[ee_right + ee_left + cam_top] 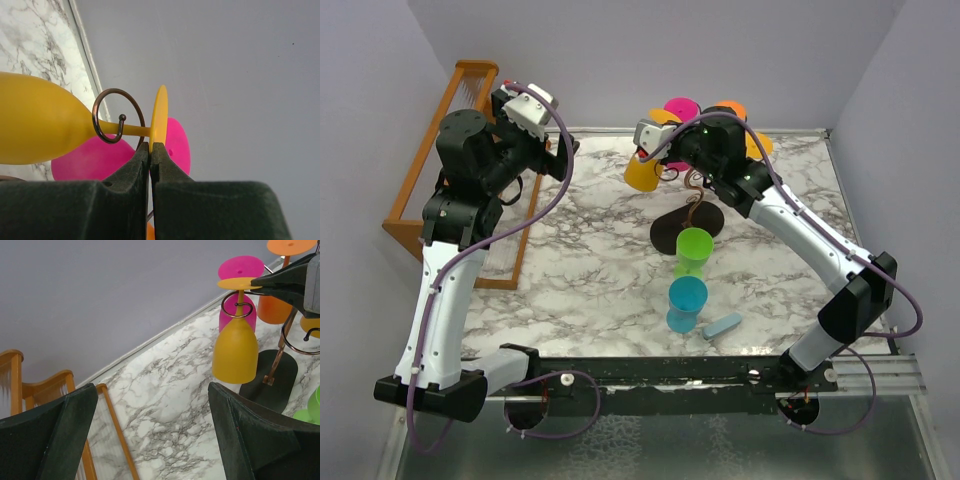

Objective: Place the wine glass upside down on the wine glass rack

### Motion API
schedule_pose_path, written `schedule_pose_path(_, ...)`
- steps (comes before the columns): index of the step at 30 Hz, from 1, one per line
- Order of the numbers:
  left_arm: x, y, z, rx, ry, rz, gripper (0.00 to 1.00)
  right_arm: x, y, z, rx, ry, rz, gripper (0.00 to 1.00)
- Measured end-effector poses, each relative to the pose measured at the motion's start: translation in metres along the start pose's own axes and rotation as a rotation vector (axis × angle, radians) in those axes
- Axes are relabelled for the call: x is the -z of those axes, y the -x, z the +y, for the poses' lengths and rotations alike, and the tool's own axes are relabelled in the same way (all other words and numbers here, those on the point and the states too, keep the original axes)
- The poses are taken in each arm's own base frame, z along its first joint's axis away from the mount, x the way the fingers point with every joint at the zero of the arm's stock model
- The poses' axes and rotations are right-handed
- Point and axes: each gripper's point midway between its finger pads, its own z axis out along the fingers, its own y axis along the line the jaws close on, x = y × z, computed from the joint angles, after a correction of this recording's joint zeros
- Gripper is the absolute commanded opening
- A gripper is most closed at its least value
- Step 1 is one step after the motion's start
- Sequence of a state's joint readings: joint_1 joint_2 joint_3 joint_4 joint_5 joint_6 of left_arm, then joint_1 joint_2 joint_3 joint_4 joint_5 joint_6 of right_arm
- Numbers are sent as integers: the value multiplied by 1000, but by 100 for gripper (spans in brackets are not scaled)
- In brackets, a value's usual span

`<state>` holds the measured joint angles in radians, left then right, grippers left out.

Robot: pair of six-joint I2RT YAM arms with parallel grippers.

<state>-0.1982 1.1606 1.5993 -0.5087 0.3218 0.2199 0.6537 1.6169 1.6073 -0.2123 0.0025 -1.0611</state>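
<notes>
The yellow wine glass [35,125] hangs upside down, its stem passing through a curled ring [117,116] of the dark wire wine glass rack [687,228]. My right gripper [150,147] is shut on the rim of the glass's flat foot [160,115]. In the left wrist view the yellow wine glass [235,352] hangs bowl-down above the rack's black base [272,377]. A pink glass [240,267] and an orange glass [275,307] hang on other arms. My left gripper [152,440] is open over the marble, left of the rack, holding nothing.
The large wooden rack [450,160] stands at the table's left edge beside my left arm. A green glass [694,250] and a blue glass [686,303] sit on the marble in front of the wire rack, with a small light-blue object [723,326] beside them.
</notes>
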Motion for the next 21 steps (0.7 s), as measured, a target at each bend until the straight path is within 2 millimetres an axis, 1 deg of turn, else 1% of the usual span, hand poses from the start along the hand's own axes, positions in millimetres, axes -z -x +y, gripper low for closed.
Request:
schedule_pose_path(5,0,-1,0,1,-1,3,95,-1,5,0,3,8,-15,3)
schedule_pose_path(10,-1,-1,0,0,-1,3,95,-1,7,-1,10,15,-19,4)
schedule_pose_path(21,-1,-1,0,-2,-3,3,95,-4,12,5,37,36,-25,6)
